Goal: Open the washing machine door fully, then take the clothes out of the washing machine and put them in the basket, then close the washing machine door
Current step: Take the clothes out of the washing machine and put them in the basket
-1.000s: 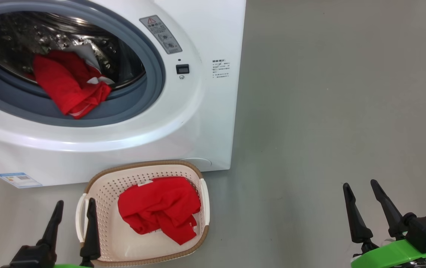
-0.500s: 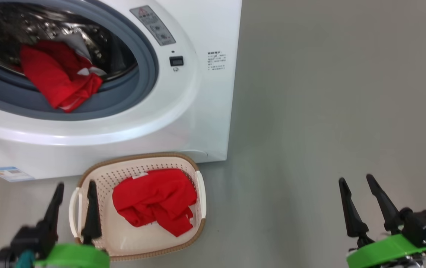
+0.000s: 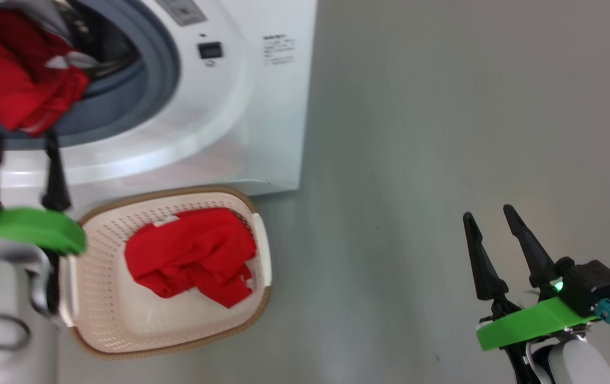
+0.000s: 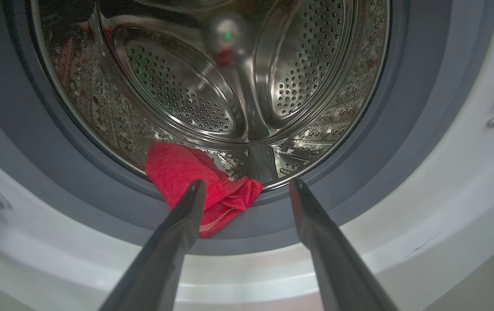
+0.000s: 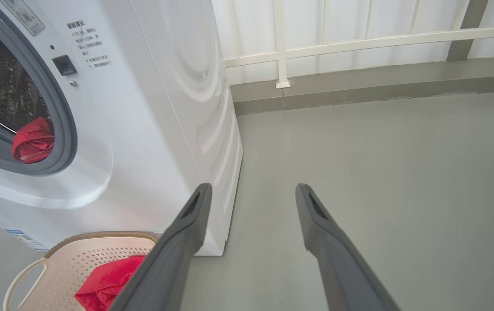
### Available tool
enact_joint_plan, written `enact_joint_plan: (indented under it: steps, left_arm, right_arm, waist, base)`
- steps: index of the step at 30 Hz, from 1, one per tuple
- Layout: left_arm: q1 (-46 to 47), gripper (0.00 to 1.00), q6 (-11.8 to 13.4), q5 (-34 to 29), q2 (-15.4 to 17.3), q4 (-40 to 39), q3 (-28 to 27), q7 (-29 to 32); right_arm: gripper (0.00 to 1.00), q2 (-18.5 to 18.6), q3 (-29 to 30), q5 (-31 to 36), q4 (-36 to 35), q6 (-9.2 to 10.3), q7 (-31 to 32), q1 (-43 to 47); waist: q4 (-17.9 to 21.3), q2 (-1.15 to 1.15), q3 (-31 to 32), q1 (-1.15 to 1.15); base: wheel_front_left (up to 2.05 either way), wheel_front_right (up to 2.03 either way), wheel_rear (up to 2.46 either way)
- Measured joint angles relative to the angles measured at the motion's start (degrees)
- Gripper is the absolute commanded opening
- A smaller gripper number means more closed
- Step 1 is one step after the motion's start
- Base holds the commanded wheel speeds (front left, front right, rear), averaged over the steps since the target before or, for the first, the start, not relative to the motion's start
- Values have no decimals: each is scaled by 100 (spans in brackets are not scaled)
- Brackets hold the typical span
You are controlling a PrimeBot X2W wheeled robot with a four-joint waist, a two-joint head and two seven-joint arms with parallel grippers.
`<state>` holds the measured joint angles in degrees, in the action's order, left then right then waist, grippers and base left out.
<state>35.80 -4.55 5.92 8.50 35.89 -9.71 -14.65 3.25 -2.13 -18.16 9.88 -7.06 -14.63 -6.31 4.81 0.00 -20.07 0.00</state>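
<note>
A: Fingers (image 4: 173,242) of the left gripper (image 4: 247,183) stand apart, with nothing between them. Straight beyond their tips is the washing machine (image 3: 262,122). Its open mouth is wider than the left wrist view, so the grey rubber ring (image 4: 406,108) is cut off at the top.
B: And the right gripper (image 5: 253,186)?
A: Fingers spread too, empty, over grey floor (image 5: 381,172). The machine's white side stands left of them.
B: The drum (image 4: 186,99)?
A: Past the left tips, with a blurred green-lit reflection deep inside that I can't identify.
B: The basket (image 3: 177,349)?
A: On the floor, below and right of the left fingers in the head view. Its left edge is hidden behind the green wrist band (image 3: 33,229).
B: The clothes (image 4: 178,172)?
A: One red piece hangs over the drum's lip onto the ring, just beyond the left-hand fingertip, which covers its edge. Another red garment (image 3: 193,250) lies in the basket. The printed label (image 3: 278,50) is too blurred to read.
</note>
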Motion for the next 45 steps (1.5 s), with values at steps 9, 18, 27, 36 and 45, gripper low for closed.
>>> enact_joint_plan:
  steps: [9, 18, 27, 36, 45]
  left_arm:
    - [1457, 100, 82, -203, 609, 1527, -11, 0]
    - [2276, 100, 489, -387, 1257, 2911, -4, 0]
    - [2727, 100, 611, -600, 1543, 3540, 220, 2]
    - [2910, 0, 670, -580, 1550, 3602, 312, 1]
    - [2454, 0, 669, -221, 1239, 1905, 108, 0]
  right_arm:
    - [100, -32, -69, -47, -4, 0, 0, -264]
    - [100, -48, -225, -181, -37, 0, 0, -464]
    - [100, -55, -243, -230, -64, 0, 0, -475]
    - [100, -58, -244, -246, -75, 0, 0, -586]
    - [100, -60, -226, -246, -57, 0, 0, -585]
  waist:
    - [420, 0, -533, 0]
    - [829, 0, -956, 0]
    - [1036, 0, -1249, 0]
    - [1035, 0, -1323, 0]
    - [869, 0, -1161, 0]
  base:
    - [0, 0, 0]
    - [0, 0, 0]
    - [0, 0, 0]
    - [0, 0, 0]
    - [0, 0, 0]
